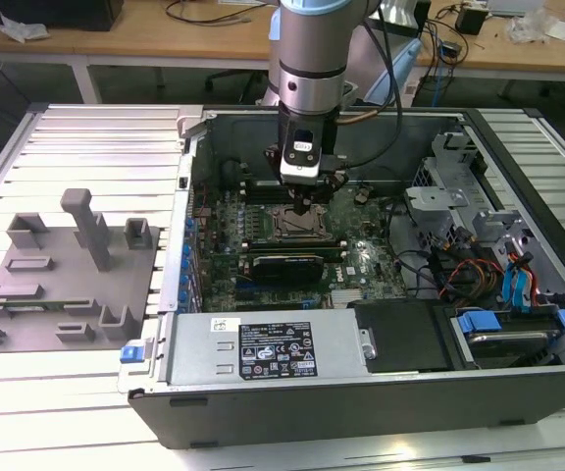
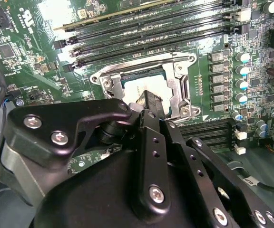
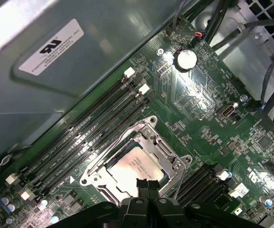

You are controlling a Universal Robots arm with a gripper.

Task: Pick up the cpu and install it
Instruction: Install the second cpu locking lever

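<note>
From my seat I see the cpu lying flat, silvery-white top facing up, inside the metal-framed socket on the green motherboard. It is square, so I can pick out no long axis; its edges run parallel to the socket frame and to the rows of dark memory slots just beside the socket. In both wrist views the top looks pale, matte metal with faint print that I leave unread, and its near edge is hidden behind the jaws. The gripper sits directly above that near edge; its two black fingertips appear pressed together, closed with nothing between them, and I cannot tell whether they touch the chip. In the exterior view the arm comes straight down into the open computer case, the gripper over the socket, while a grey moulded tray rests on the tabletop near its edge at the exterior view's left, right beside the case.
</note>
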